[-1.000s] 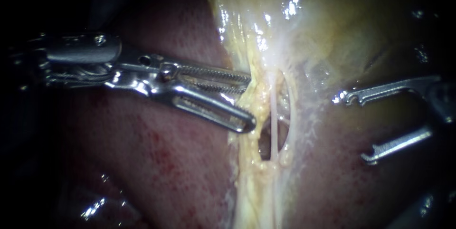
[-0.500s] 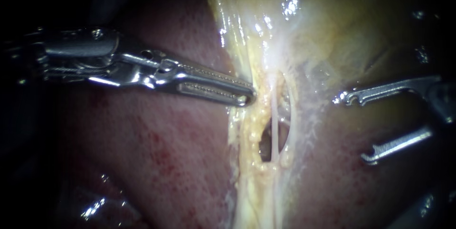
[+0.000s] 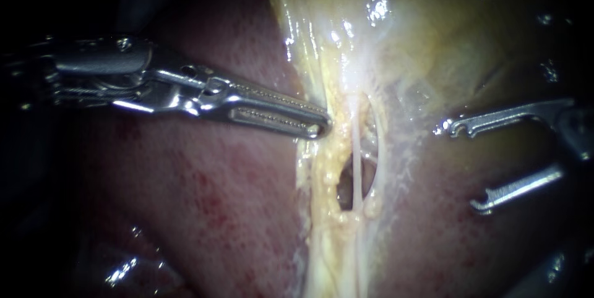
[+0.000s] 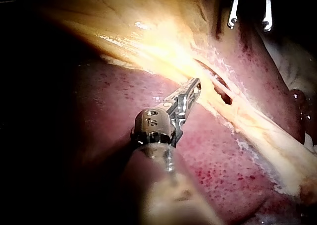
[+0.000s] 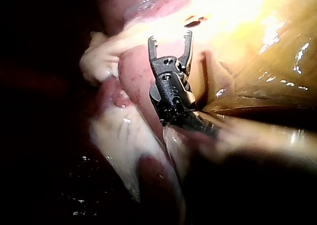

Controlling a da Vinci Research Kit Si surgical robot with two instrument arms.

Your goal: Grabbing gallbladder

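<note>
At the centre of the endoscope view, my left instrument (image 3: 320, 125) meets the pale yellow left edge of the gallbladder (image 3: 445, 38). The gallbladder fills the upper right of the frame and narrows to a band running down to the lower centre. Its long axis is close to vertical, and my shaft comes in nearly level from the left over the liver (image 3: 204, 205), crossing that axis almost square. The jaws are closed to a thin seam, and only the very tips look to pinch the fringe, so I judge the bite shallow. Just right of the tips a thin tube (image 3: 357, 162) crosses an open window. My right instrument (image 3: 459, 167) sits well apart at the right, jaws wide and holding nothing.
</note>
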